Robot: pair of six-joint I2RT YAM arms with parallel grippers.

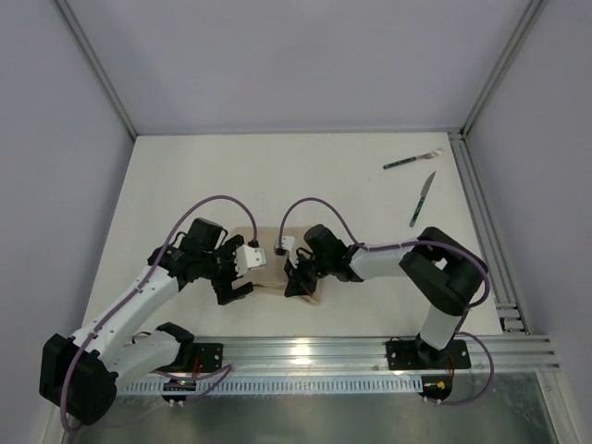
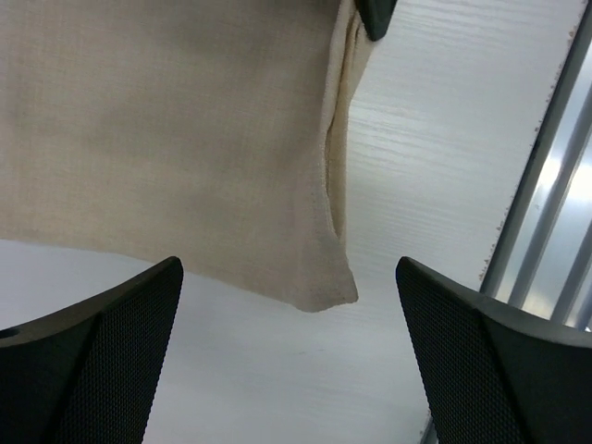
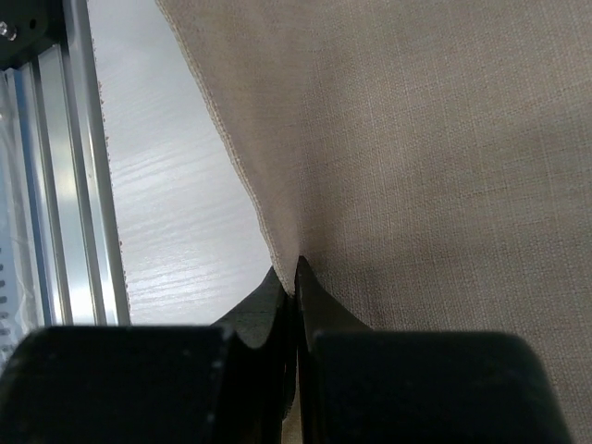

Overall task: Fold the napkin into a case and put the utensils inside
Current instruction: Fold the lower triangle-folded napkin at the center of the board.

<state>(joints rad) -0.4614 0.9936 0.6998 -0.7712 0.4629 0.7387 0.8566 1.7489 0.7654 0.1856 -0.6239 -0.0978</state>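
The left pincer [image 2: 289,268] hung with its fingers wide apart, just over a corner of the napkin [image 2: 166,129]. The right pincer [image 3: 296,273] was clamped on the napkin's edge. The fork [image 1: 413,161] and knife [image 1: 423,199] lay on the bench [image 1: 351,176], well apart from the napkin.

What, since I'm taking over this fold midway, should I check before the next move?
1. Left gripper free of cloth: ok, jaws wide apart with nothing between them.
2. Right gripper holding the napkin: ok, shut on its edge.
3. Napkin corner in the left wrist view: ok, it shows just ahead of the open fingers, doubled along one edge.
4. Fold shape so far: cannot tell, the arms cover most of it from above.
5. Fork and knife: ok, lying apart at the far right of the table, clear of the napkin, not yet inside.
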